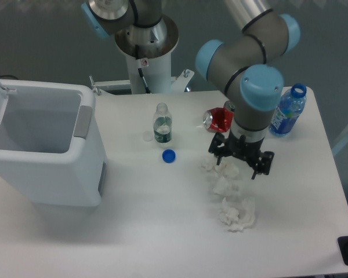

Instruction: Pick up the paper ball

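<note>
The paper ball (pixel 238 214) is the largest white crumpled wad, lying at the front of a row of white wads on the table. My gripper (pixel 239 161) hangs open above the row's far end, over the smallest-looking wad (pixel 219 167), its two dark fingers spread apart with nothing between them. The paper ball lies well in front of the gripper, apart from it.
A middle paper wad (pixel 223 187) lies between the far wad and the ball. A red can (pixel 218 119) lies on its side behind the gripper, a blue bottle (pixel 286 112) at the right. A small clear bottle (pixel 162 124), a blue cap (pixel 169 155) and a white bin (pixel 42 149) stand to the left.
</note>
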Controlling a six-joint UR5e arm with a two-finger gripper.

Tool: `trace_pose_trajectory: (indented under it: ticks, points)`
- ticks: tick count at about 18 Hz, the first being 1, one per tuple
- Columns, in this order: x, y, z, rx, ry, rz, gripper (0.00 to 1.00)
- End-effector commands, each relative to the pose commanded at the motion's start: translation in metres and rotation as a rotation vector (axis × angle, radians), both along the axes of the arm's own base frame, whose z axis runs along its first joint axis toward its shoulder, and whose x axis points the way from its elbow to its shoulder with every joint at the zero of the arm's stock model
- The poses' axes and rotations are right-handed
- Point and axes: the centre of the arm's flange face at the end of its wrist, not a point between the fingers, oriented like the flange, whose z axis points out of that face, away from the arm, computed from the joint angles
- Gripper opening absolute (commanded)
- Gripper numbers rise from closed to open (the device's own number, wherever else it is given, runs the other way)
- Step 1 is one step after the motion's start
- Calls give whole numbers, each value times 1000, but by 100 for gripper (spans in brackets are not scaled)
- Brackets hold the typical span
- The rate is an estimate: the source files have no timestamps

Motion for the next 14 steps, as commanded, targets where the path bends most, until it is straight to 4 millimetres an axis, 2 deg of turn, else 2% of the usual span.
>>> trace_pose_trajectory:
  ticks: [1, 4, 8, 11, 14]
  points:
    - [-3, 5, -13, 2, 4, -5, 100]
    - [-19, 19, -33, 43, 71, -11, 100]
    - [-22, 26, -40, 45, 71, -16, 100]
    - [-26, 48, -51, 46, 71, -23, 100]
    - [-23, 48, -54, 41, 63, -15, 93]
